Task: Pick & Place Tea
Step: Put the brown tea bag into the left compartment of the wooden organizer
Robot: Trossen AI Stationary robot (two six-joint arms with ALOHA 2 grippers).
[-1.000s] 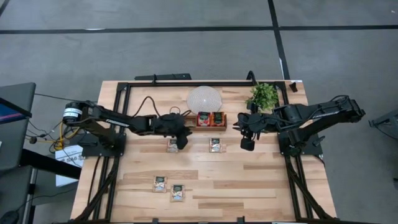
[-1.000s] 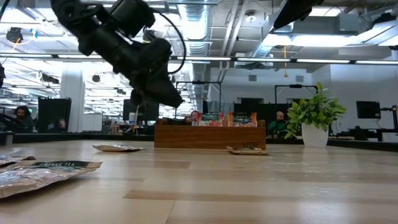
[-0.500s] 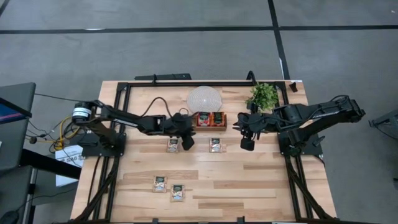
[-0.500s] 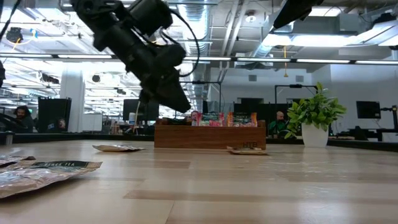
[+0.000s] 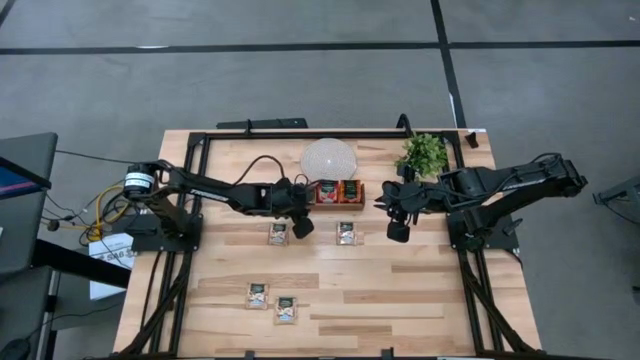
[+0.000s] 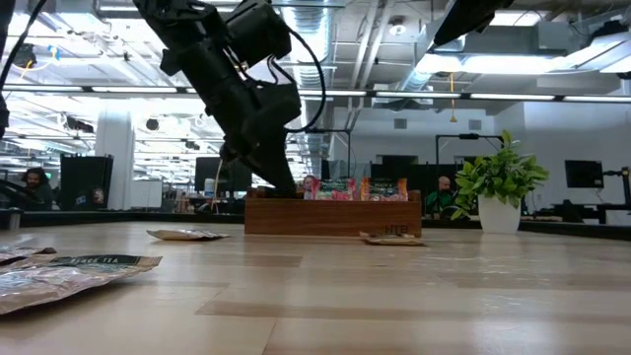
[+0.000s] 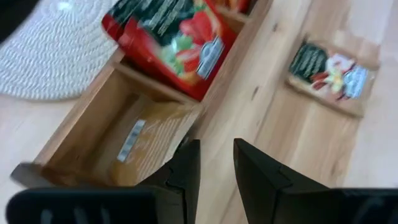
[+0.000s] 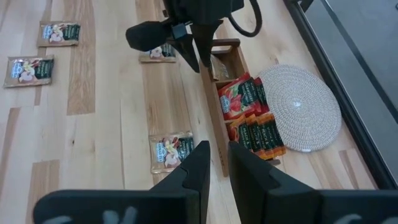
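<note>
Placement step at the wooden tray (image 6: 330,217). The left tool (image 7: 216,144) is coming down over the tray's end compartment. Its fingers are standing narrowly apart and gripping nothing. A pale beige sachet (image 7: 140,140) is lying flat in that compartment, directly beneath the tool. Red sachets (image 7: 174,37) are standing packed in the compartment next along from the tool.

By this layout, the drop is judged complete and the tool is coming down toward the compartment. The move after this descent is calling for a lift straight up, clear of the tray wall. A short reach should follow to the nearest loose sachet (image 5: 278,234), which is lying on the surface (image 5: 400,300) just beside the tool on the side away from the tray. Another sachet (image 5: 346,233) is lying farther along, between the two tools. Two more (image 5: 258,294) (image 5: 286,308) are lying well apart from the tool, toward the surface's near edge.

The right tool (image 5: 397,232) is waiting beyond the tray's other end, nearly closed and empty.

The tray wall and the upright red packs are crowding the tool on one side. A woven mat (image 5: 329,158) and a potted plant (image 5: 424,153) are sitting beyond the tray. Open wood is lying on the side where the loose sachets rest, giving free room for the travel.
</note>
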